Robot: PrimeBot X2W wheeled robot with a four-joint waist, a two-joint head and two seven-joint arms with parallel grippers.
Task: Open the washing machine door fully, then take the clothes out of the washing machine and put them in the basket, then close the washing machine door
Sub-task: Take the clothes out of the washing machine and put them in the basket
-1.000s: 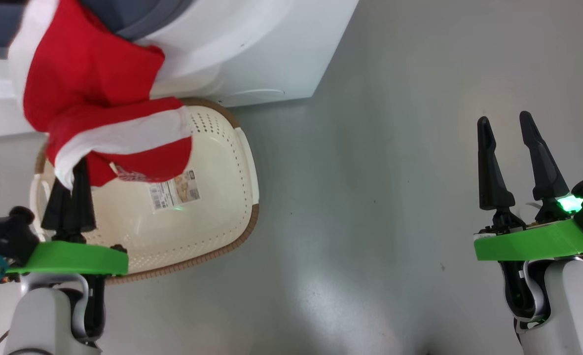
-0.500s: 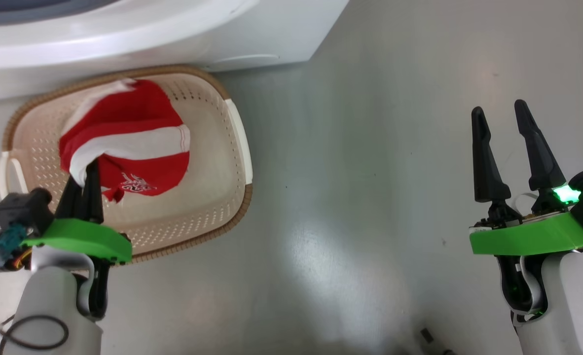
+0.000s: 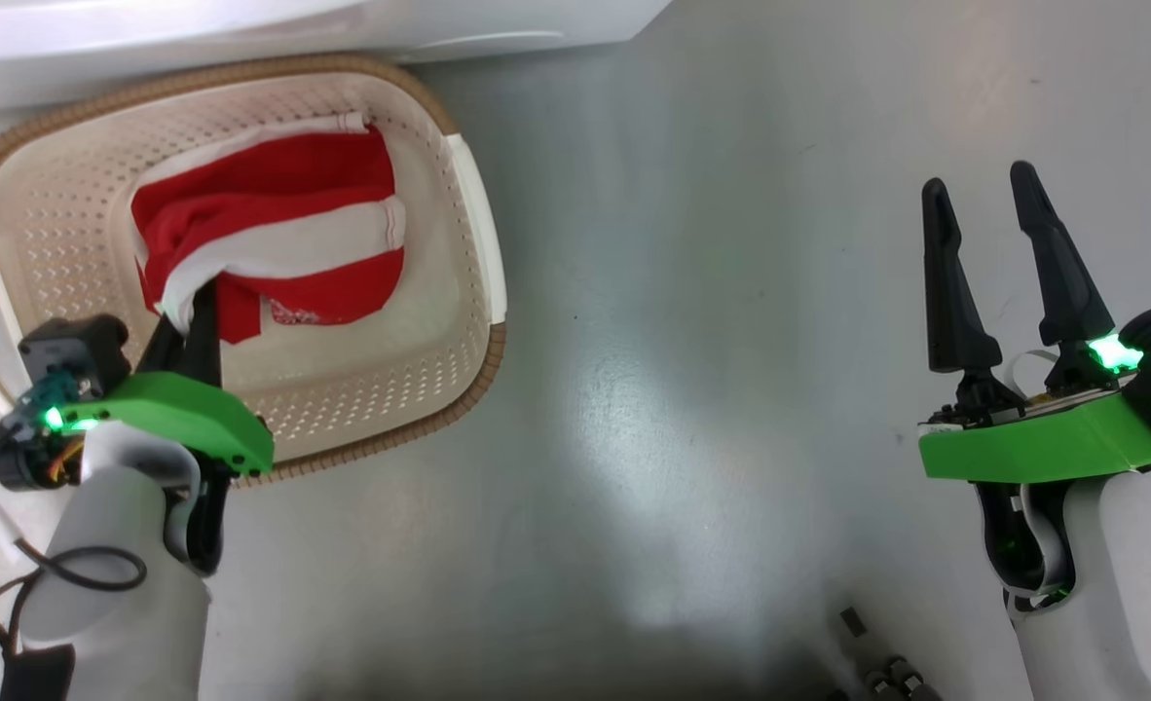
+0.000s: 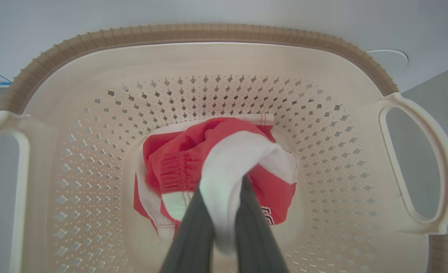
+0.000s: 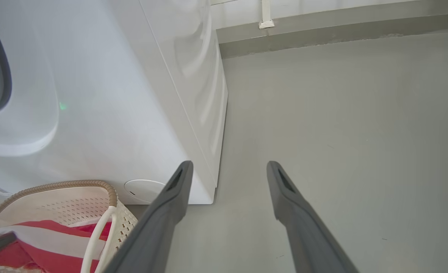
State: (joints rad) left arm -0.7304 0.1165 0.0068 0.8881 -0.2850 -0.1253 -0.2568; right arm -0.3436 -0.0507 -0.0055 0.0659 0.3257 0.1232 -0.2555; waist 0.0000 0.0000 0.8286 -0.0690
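1. A second ago the clothes hung in the air above the basket, with their top up by the washing machine. Now they lie down inside the basket, on its bottom.
2. The left claw has stayed pinched tight on a white band of the clothes, right at its tips. The right claw is well off to the side over the floor. It is wide and holds nothing.
3. I think the carrying is almost done. The left claw needs to let go and lift out. Then the robot can look for more clothes and shut the door.
4. The clothes make a bunched heap just past the left claw's tips. The heap's long side runs across the claw, side to side, like the basket's long side. The white band points away from the tips and off to the right.
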